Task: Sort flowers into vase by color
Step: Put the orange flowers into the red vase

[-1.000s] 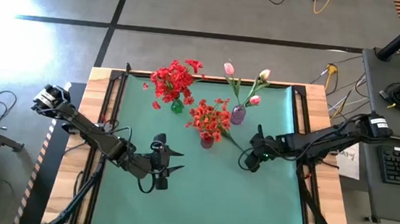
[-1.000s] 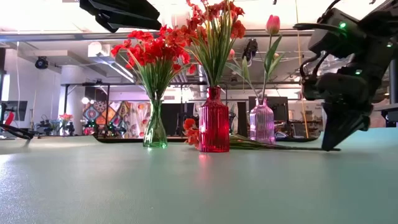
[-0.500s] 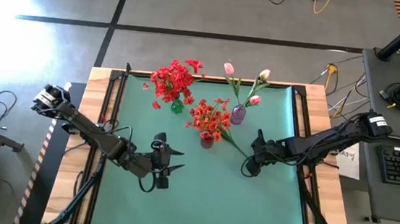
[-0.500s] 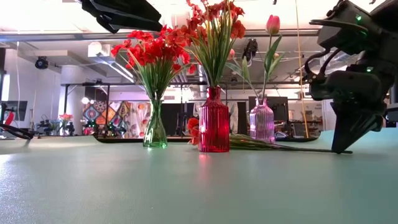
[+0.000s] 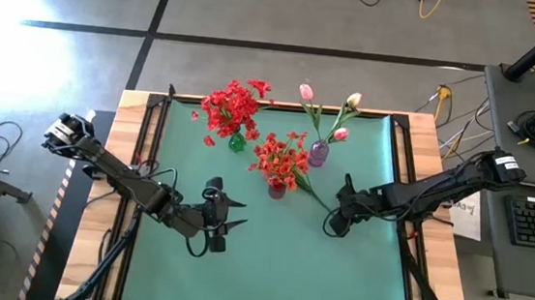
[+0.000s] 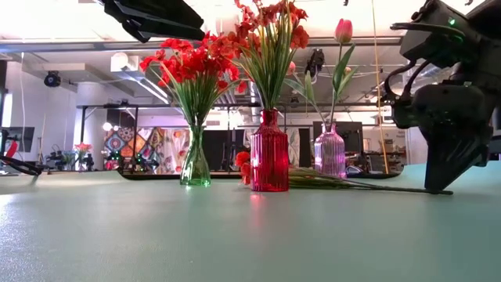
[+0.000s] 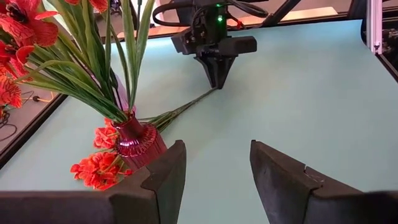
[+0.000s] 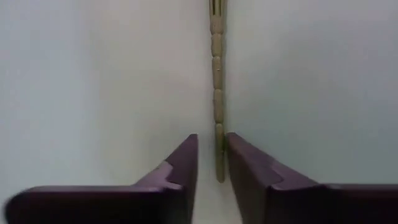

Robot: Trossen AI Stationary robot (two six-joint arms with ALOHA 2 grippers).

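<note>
Right gripper (image 8: 211, 155): your fingers sit slightly apart around the flower stem (image 8: 216, 93), near the table's right edge.
Left gripper (image 7: 214, 168): yours waits open.

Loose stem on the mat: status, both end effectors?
Right end effector down at stem tip, fingers narrowly apart around it. Stem flat on mat, bloom beside red vase. Left end effector open, waiting mid-mat. Nothing in the way.
</note>
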